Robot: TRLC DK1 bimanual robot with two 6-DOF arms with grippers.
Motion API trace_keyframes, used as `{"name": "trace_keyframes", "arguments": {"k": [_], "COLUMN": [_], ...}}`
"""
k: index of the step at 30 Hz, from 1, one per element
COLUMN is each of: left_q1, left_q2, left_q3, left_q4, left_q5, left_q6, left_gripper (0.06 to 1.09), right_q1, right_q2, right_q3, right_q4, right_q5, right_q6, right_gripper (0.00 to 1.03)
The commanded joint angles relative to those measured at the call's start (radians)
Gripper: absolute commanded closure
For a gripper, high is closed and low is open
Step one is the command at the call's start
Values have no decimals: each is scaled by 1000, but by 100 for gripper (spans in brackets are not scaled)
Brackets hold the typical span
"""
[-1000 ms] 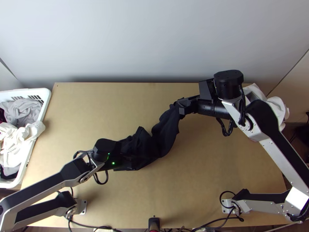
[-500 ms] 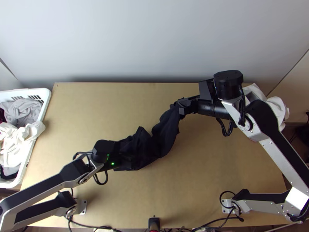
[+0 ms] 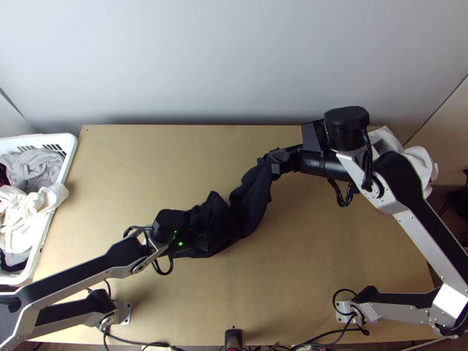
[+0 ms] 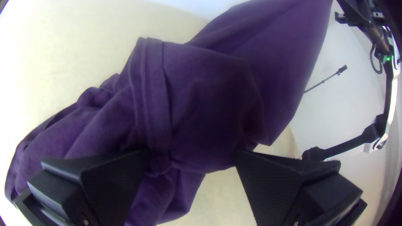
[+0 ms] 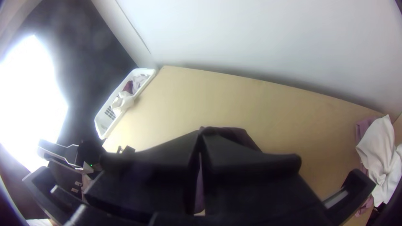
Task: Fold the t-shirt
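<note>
The right pincer [image 3: 272, 162] pinches one end of the dark, bunched t-shirt [image 3: 253, 196] over the middle of the worktop [image 3: 327, 251], presumably to anchor it. The left pincer [image 4: 191, 155] is spread at the cloth's lower part, likely so it can catch an edge for straightening.

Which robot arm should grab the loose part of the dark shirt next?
Probably left: the left gripper is open at the bunched shirt, while the right gripper is shut on another part.
</note>
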Motion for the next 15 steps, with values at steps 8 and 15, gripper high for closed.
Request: {"name": "trace_keyframes", "arguments": {"k": [8, 15], "left_q1": [25, 38], "left_q2": [55, -23], "left_q3": [-22, -26], "left_q4": [9, -28], "left_q5": [-63, -63], "left_q6": [32, 32], "left_gripper": [19, 19], "right_q1": [0, 1], "right_q2": [0, 0], "right_q3": [15, 17], "right_q4": [1, 2], "right_q5": [0, -2], "right_q6": [-1, 0], "right_gripper": [100, 100]}}
